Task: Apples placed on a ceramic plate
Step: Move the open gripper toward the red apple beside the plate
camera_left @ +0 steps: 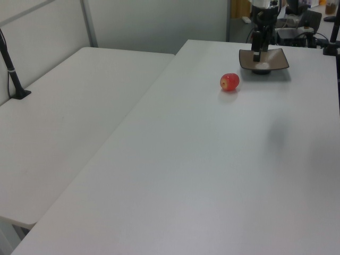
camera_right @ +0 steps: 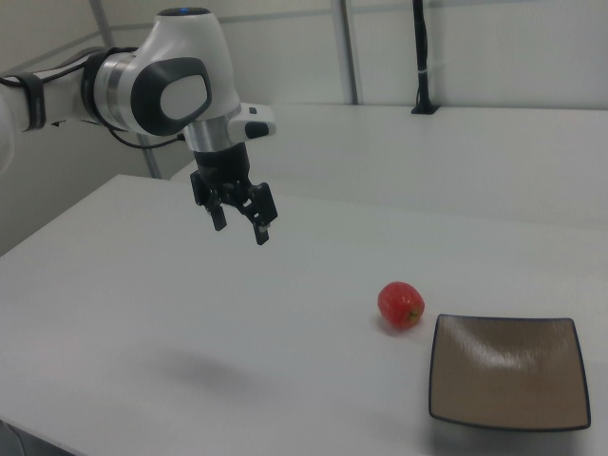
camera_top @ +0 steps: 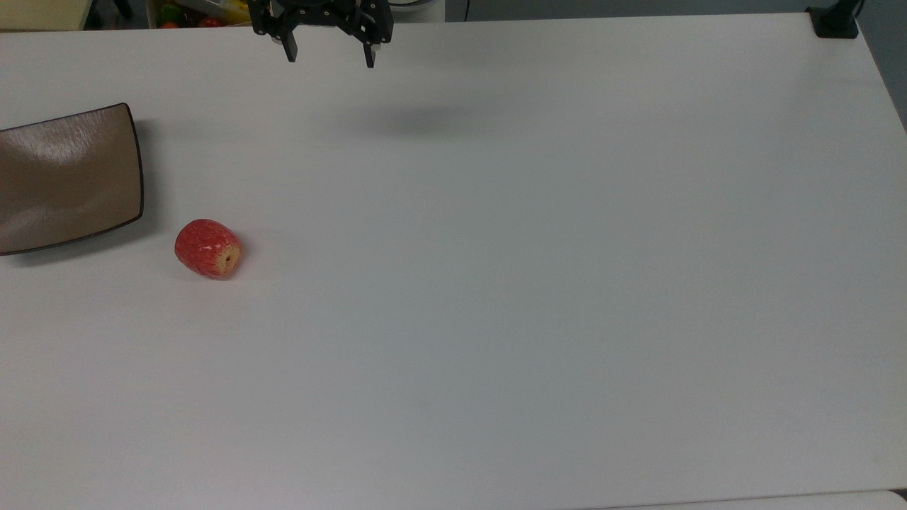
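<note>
White table (camera_top: pixel 496 283): we see apple (camera_top: pixel 208 248) on its side beside empty ceramic plate (camera_top: pixel 67 177); gripper (camera_top: pixel 329 58) aloft, fingers spread, holding nothing. We judge round apple could roll under off-centre pinch.

Premises present as a robotics lab or office workspace. Evidence: a white Franka arm (camera_right: pixel 142 81) working over broad white tables (camera_top: pixel 496 283), black clamp-mounted poles (camera_left: pixel 10 69) at table edges, pale partition walls (camera_left: pixel 154 24), and cabled equipment (camera_left: pixel 303 26) behind.

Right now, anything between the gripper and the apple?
Nothing: in the top view only bare white table lies between the open gripper and the apple.
</note>
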Tool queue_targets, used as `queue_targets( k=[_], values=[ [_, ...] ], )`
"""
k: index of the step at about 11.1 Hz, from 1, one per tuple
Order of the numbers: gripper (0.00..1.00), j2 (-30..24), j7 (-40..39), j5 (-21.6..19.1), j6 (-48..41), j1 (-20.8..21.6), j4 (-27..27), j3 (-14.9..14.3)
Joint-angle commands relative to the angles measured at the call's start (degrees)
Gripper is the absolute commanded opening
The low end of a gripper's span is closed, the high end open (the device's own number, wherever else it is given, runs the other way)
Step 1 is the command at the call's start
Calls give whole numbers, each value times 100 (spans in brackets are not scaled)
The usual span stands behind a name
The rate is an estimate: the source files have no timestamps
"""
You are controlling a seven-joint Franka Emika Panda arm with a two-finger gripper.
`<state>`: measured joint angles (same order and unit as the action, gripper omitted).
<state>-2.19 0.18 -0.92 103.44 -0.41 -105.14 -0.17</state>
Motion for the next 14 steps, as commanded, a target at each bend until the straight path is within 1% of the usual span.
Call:
queue_targets(
  k=[1, 6, 7, 9, 11, 12, 14],
  values=[
    [100, -115, -115, -39, 176, 5, -139, -27],
    [100, -123, -70, -39, 194, -82, -103, -53],
    [100, -106, -218, 30, 255, -135, -103, -62],
    [100, -27, -971, 145, 606, -275, -112, -79],
    [100, 148, -2043, 259, 1009, -459, -112, -149],
    [100, 332, -2474, 373, 1185, -530, -95, -150],
    [100, 596, -3327, 890, 1668, -618, -77, -150]
  ],
)
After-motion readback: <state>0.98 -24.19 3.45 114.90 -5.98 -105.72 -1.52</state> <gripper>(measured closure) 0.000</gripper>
